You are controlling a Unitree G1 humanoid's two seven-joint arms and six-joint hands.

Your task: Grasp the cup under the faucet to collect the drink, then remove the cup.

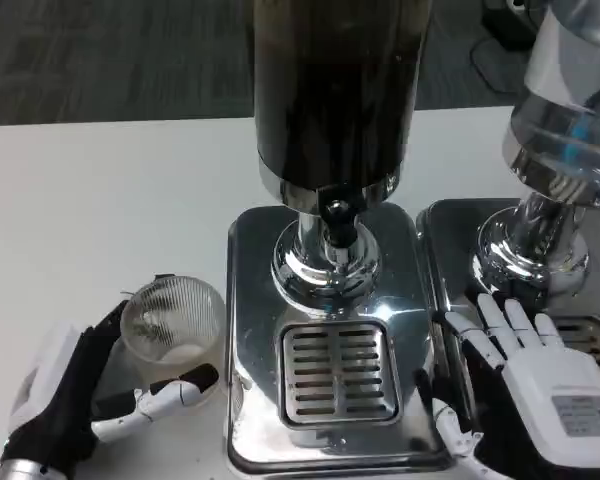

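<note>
Left hand (75, 395) has its fingers wrapped around the clear cup (170, 320), sitting on the table just left of the dispenser base (250, 400), so not under the faucet (335, 215) yet. Right hand (540, 385) rests flat and empty on the chrome, fingers spread, probably just waiting.

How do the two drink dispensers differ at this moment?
The centre dispenser has a dark tank; the right dispenser has a clear, pale one. The centre one shows all but its top, with its drip grille bare; the right one is cut off by the frame, and the right hand rests at its base. Both stand on shiny chrome bases.
</note>
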